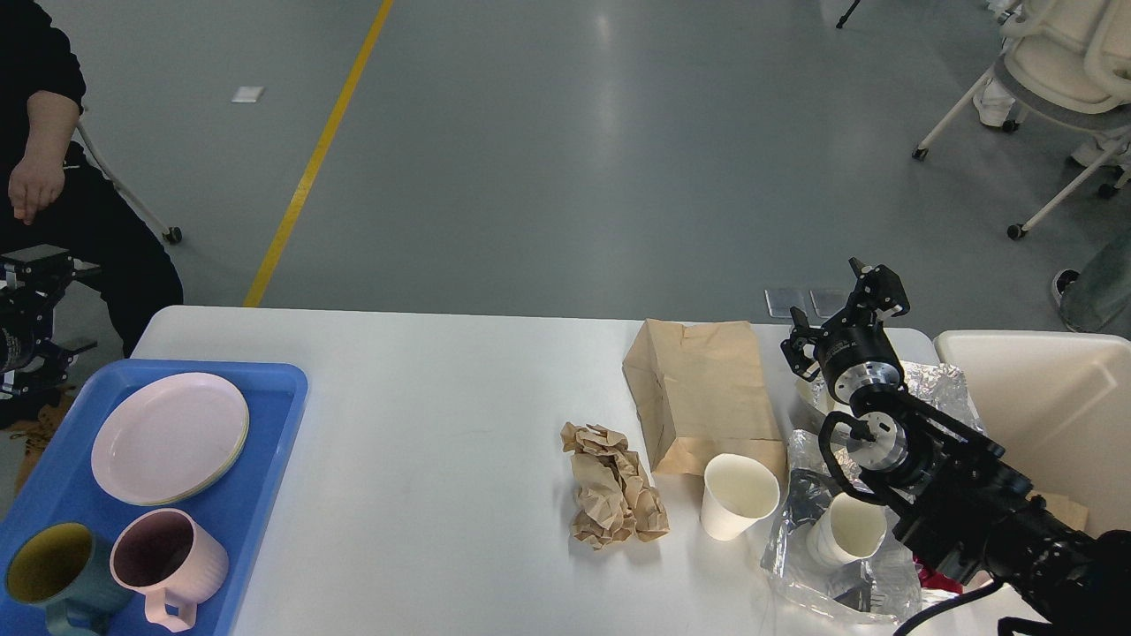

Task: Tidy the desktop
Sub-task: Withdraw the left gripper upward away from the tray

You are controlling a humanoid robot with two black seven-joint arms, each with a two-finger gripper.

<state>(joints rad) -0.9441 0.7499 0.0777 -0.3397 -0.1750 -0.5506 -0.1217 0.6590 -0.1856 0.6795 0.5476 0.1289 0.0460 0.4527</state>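
Matt white desktop (pixel 442 424), glossy blue plastic tray (pixel 265 459), crumpled brown paper (pixel 612 496) (rough)

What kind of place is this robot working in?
Probably a lab or office workspace, not a home: a wide grey polished floor with a yellow painted line, white wheeled office chairs, and a seated person in black beside the large white desktop.
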